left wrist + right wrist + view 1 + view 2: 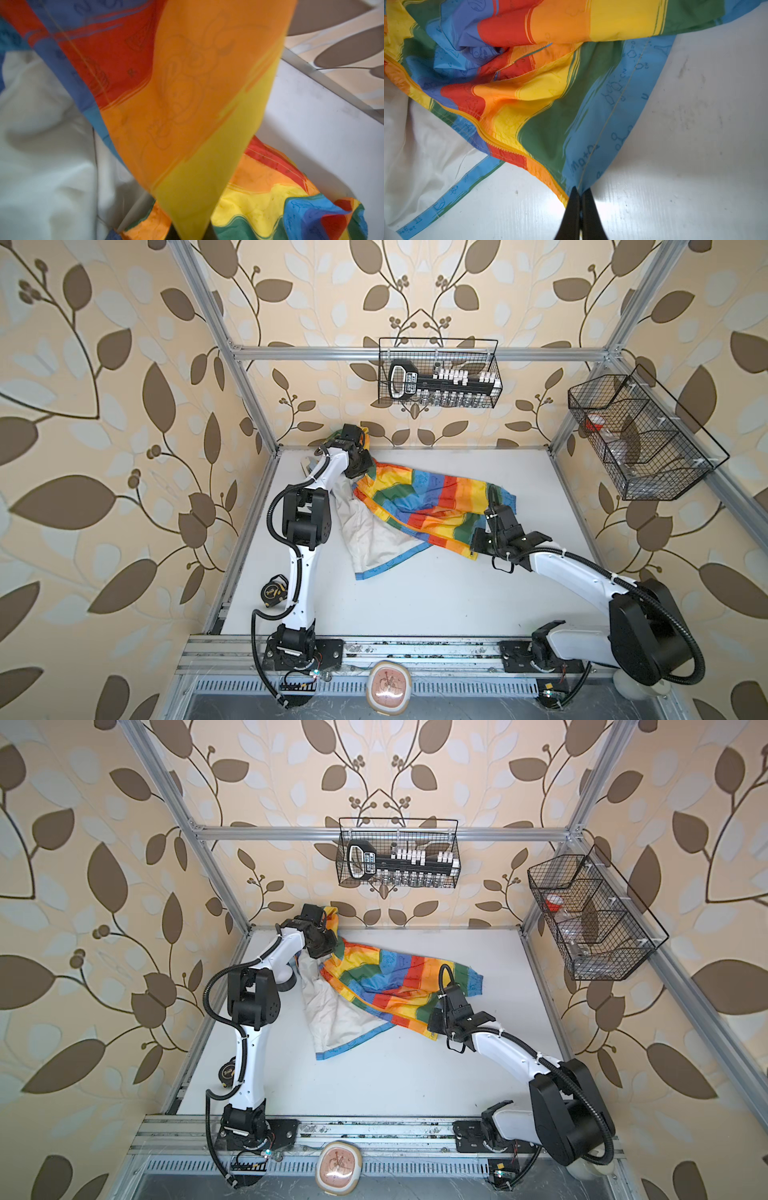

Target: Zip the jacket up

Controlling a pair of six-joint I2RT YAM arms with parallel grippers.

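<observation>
The jacket (432,497) lies open on the worktop (415,601), stretched between the grippers. The right gripper (580,199) is clamped on the blue hem corner (584,176) just beside the zipper (500,143) end, probably to anchor it. The left gripper (190,233) pinches a raised fold (187,104), seemingly to tension the cloth.

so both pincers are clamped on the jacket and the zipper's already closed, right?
Not closed: the jacket lies open, white lining exposed, and the right wrist view shows the zipper teeth as one unjoined row. The left pincer and right pincer are both clamped on it.
</observation>
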